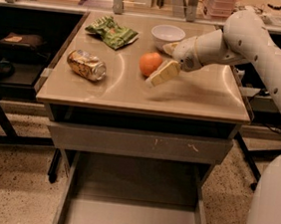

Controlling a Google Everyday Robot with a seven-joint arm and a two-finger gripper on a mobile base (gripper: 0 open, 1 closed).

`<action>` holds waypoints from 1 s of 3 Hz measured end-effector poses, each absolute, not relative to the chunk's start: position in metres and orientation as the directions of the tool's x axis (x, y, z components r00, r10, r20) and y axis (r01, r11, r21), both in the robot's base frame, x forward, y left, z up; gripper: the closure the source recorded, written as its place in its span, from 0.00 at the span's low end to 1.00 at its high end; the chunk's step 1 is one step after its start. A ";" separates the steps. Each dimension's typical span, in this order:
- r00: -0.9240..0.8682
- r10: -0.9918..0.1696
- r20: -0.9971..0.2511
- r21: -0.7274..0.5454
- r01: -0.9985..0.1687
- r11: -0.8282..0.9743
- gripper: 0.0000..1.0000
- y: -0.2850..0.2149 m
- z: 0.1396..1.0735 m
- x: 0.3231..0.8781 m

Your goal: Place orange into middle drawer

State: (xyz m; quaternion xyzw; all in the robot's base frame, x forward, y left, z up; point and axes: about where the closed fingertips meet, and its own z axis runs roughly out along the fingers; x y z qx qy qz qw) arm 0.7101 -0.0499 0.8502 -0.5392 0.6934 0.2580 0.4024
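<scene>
The orange rests on the tan cabinet top, right of centre. My gripper comes in from the right on a white arm and is open. One pale finger lies just in front of and to the right of the orange, the other behind it, so the orange sits at the mouth of the jaws. The middle drawer is pulled out below the cabinet, with its flat grey floor showing.
A crushed golden-brown can lies at the left of the top. A green snack bag and a white bowl are at the back. A closed grey drawer front with scratch marks is above the open drawer. Dark shelving stands at the left.
</scene>
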 end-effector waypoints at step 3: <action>-0.095 -0.540 -0.836 -0.075 -0.956 0.284 0.43 -0.049 0.850 0.710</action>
